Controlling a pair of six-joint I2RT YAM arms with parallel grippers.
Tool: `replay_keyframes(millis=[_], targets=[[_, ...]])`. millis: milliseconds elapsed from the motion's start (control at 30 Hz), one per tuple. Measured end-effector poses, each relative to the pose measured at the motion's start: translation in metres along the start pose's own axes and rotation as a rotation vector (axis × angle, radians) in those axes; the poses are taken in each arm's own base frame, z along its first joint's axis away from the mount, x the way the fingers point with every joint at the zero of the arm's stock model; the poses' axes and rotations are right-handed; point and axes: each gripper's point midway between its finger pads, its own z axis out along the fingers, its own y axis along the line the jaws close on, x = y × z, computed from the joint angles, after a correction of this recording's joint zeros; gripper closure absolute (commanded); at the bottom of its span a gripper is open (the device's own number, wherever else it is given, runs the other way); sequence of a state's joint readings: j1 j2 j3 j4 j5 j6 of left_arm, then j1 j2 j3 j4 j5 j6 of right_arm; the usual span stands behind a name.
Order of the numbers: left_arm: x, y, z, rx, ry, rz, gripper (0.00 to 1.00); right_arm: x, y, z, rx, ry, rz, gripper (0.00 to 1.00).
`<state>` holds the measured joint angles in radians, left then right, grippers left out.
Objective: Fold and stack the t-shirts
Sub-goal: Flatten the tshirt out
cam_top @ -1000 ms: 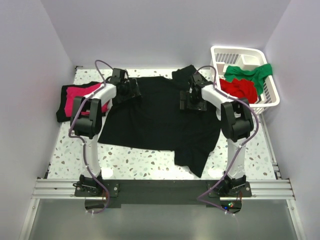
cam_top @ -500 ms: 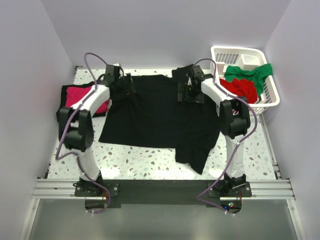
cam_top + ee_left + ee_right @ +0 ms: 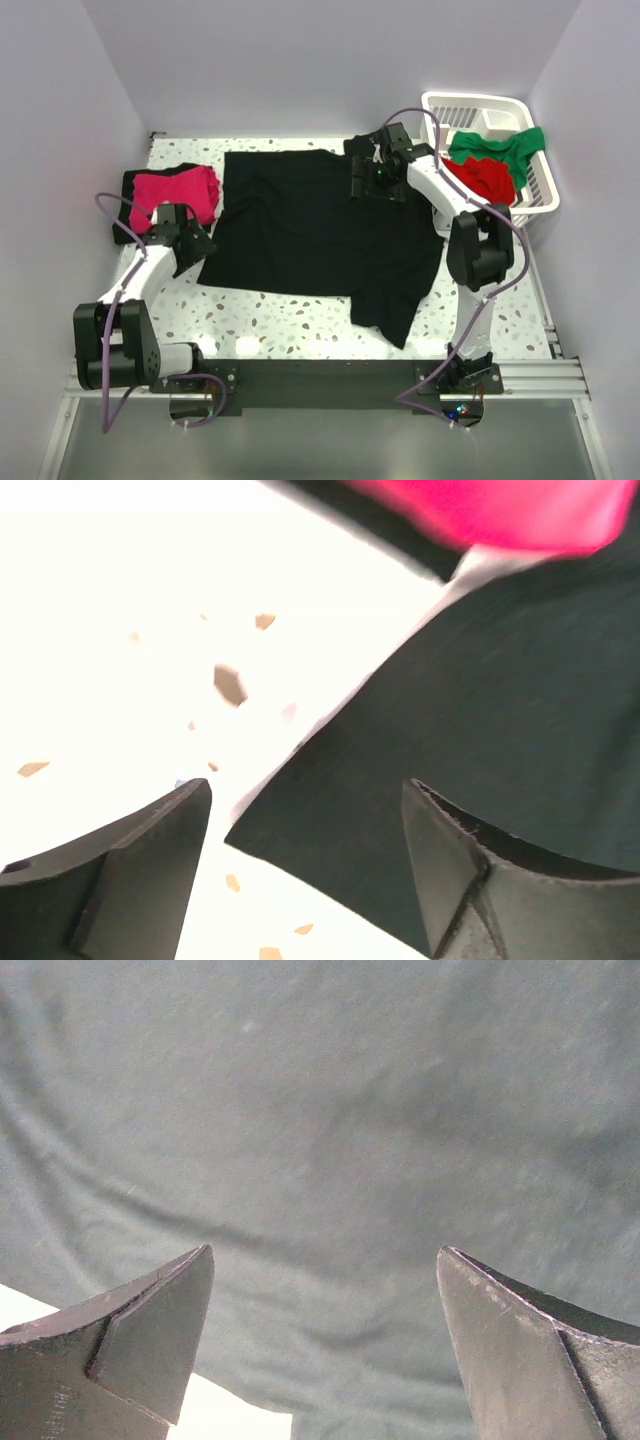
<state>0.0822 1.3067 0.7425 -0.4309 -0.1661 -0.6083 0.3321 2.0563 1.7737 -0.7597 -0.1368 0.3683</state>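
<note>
likely step: taking hold of the spread black t-shirt (image 3: 310, 230) for its first fold. with the left claw (image 3: 305, 810) released, jaws wide and nothing between them, just over the shirt's near-left hem corner, lower straight onto that corner and pinch cloth only, without scraping the tabletop (image 3: 280, 322). with the right claw (image 3: 325, 1260) likewise released, jaws apart above wrinkled black cloth at the far right shoulder, beside the bunched sleeve, close there without gathering extra folds. lift both ends evenly, so as not to drag the crooked near-right tail. mind the folded magenta t-shirt (image 3: 175, 190) at far left, just beside the working corner. in the white slatted basket (image 3: 470, 97) at far right, a red t-shirt (image 3: 480, 178) and a green t-shirt (image 3: 500, 148) waiting. pale speckled terrazzo surface, glaring white under the left wrist camera; plain lavender walls (image 3: 330, 60) on three sides; aluminium rail (image 3: 320, 378) along the near edge.
</note>
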Motion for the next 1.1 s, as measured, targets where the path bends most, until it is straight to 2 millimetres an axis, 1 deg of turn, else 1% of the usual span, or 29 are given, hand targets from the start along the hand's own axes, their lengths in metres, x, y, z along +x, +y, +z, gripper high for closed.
replay_keyframes(millis=[33,67,167,300,500,633,700,767,800,967,1000,1100], targets=[[0.006,0.005,0.001,-0.011,0.012,-0.005,0.25,0.002,0.004,-0.008,-0.013,-0.007,0.0,0.04],[0.01,0.008,0.002,-0.018,0.021,-0.011,0.27,0.003,0.006,-0.01,-0.016,-0.007,-0.002,0.04],[0.013,0.017,0.005,-0.034,0.023,-0.041,0.34,0.007,0.012,-0.019,-0.029,-0.016,-0.006,0.04],[0.025,0.026,0.008,-0.052,0.048,-0.054,0.44,0.021,0.009,-0.02,-0.022,0.006,-0.006,0.05],[0.042,0.033,0.012,-0.063,0.085,-0.056,0.5,0.039,-0.001,-0.013,0.002,0.054,0.002,0.05],[0.05,0.036,0.013,-0.065,0.1,-0.054,0.53,0.043,-0.003,-0.015,0.007,0.059,0.002,0.05],[0.05,0.035,0.014,-0.063,0.097,-0.055,0.6,0.043,-0.002,-0.017,0.006,0.055,0.002,0.05],[0.05,0.035,0.015,-0.061,0.095,-0.055,0.64,0.043,-0.002,-0.02,0.004,0.05,0.001,0.05],[0.049,0.035,0.015,-0.059,0.094,-0.055,0.71,0.043,-0.002,-0.021,0.004,0.047,0.001,0.05],[0.048,0.032,0.018,-0.044,0.089,-0.058,0.88,0.042,-0.003,-0.027,0.013,0.031,-0.001,0.05],[0.048,0.031,0.018,-0.039,0.088,-0.059,0.93,0.043,-0.004,-0.029,0.015,0.03,-0.001,0.06],[0.05,0.028,0.018,-0.022,0.096,-0.059,1.0,0.054,-0.007,-0.031,0.022,0.046,-0.002,0.1]])
